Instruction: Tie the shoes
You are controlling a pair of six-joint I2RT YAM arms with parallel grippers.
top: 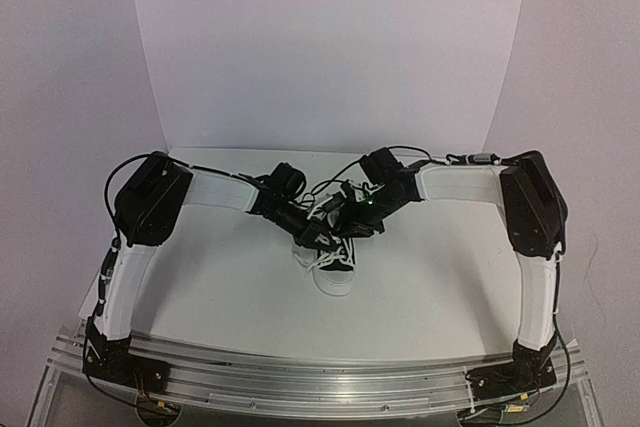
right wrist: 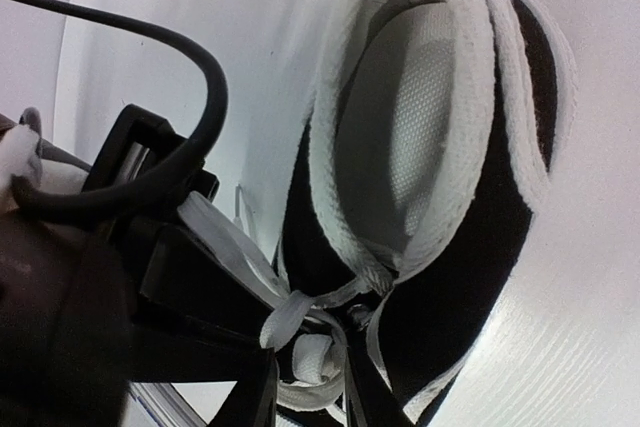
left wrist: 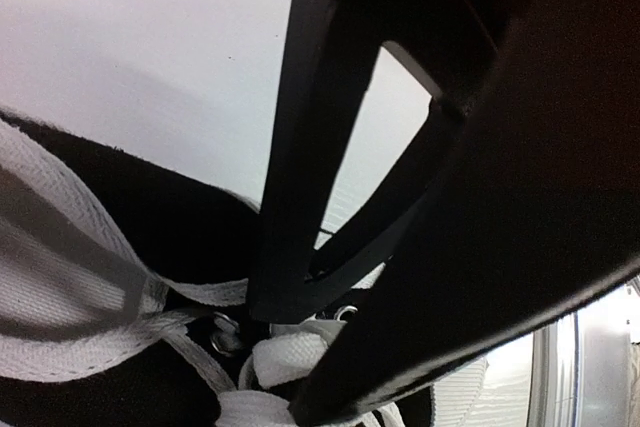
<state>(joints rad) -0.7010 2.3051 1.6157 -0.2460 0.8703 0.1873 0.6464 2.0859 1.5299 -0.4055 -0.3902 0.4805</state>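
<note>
The small black shoe (top: pixel 338 272) lies mid-table with its white toe cap toward the arm bases. Both grippers meet over its laces. My left gripper (top: pixel 306 227) is shut, and a flat white lace (right wrist: pixel 215 232) runs from it to the crossed knot (right wrist: pixel 300 322) at the top eyelets. My right gripper (right wrist: pixel 310 397) is open; its dark fingers (right wrist: pixel 250 402) straddle the bunched laces just below the knot. The shoe's collar and white lining (right wrist: pixel 400 117) fill the right wrist view. In the left wrist view, black fingers (left wrist: pixel 290 197) press close over a folded lace (left wrist: pixel 285 357) and an eyelet.
White backdrop panels (top: pixel 330 47) close off the back and sides of the table. An aluminium rail (top: pixel 320 382) runs along the near edge between the arm bases. A black cable (right wrist: pixel 200 67) loops beside the left gripper, close to the shoe.
</note>
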